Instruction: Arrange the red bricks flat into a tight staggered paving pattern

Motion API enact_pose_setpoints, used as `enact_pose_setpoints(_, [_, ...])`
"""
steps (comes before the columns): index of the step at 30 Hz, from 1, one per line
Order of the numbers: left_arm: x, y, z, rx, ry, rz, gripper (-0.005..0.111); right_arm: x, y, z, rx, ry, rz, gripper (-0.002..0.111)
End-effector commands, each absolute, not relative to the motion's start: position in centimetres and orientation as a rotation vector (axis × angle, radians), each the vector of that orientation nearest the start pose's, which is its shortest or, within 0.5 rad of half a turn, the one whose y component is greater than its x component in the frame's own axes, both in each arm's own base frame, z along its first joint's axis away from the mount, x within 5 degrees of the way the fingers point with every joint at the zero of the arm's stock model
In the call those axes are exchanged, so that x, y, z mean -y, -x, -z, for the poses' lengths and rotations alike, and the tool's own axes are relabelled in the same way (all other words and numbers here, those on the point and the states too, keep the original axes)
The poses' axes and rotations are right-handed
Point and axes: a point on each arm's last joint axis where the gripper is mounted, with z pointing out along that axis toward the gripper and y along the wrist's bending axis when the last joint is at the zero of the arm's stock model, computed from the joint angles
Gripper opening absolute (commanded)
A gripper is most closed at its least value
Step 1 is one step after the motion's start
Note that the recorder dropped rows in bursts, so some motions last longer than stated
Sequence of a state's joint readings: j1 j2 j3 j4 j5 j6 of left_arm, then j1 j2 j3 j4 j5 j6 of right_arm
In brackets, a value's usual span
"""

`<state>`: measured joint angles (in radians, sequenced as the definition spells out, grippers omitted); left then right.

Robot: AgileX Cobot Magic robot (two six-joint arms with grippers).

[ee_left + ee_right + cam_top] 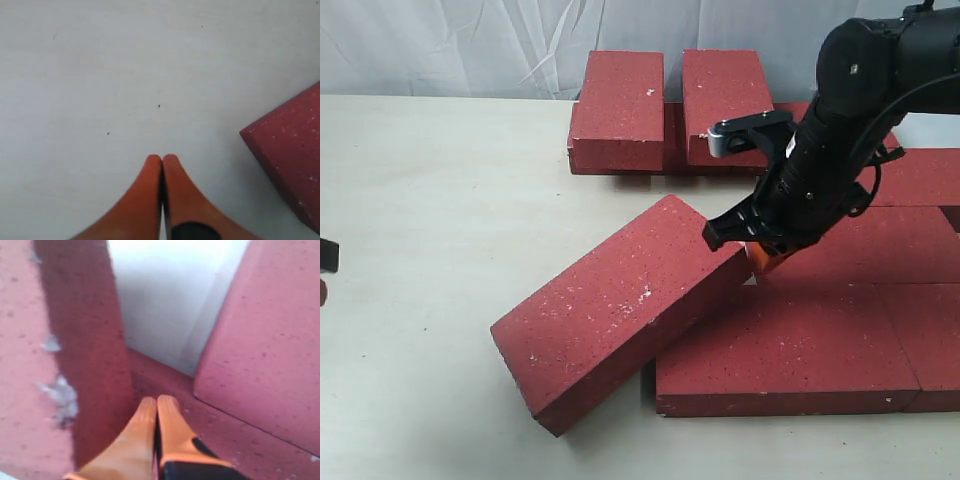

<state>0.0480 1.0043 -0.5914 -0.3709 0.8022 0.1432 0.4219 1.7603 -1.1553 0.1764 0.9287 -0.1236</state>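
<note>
A loose red brick (pixel 620 310) lies askew in the middle of the table, its right end raised onto the edge of a flat front brick (pixel 790 350). My right gripper (pixel 765 258) is shut and empty, its orange tips down on the flat bricks right beside that raised end. In the right wrist view the shut fingertips (pixel 157 402) rest on a flat brick (pixel 210 430), with the leaning brick's side (pixel 75 340) close by. My left gripper (pixel 162 159) is shut and empty over bare table, with a corner of the loose brick (pixel 295 145) off to one side.
More flat bricks (pixel 880 245) lie in rows at the right, reaching the view's edge. Two bricks (pixel 620 110) (pixel 725 95) sit on top of others at the back. Bare pale table (pixel 440 200) spreads over the left half.
</note>
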Motion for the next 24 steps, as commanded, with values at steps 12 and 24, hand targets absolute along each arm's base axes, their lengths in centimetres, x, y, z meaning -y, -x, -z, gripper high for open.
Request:
enact_pose_setpoints(12, [2.2,-14.9,-21.8,-2.727,0.176,0.474,0.000,-20.7,-26.8,-20.1,-2.838,0.965,-0.443,-0.001])
enact_pose_setpoints(24, [2.2,-15.2,-22.0,-2.696,0.188,0.478,0.000,-27.4,-23.9,-17.3,-2.710,1.061,-0.547,-0.001])
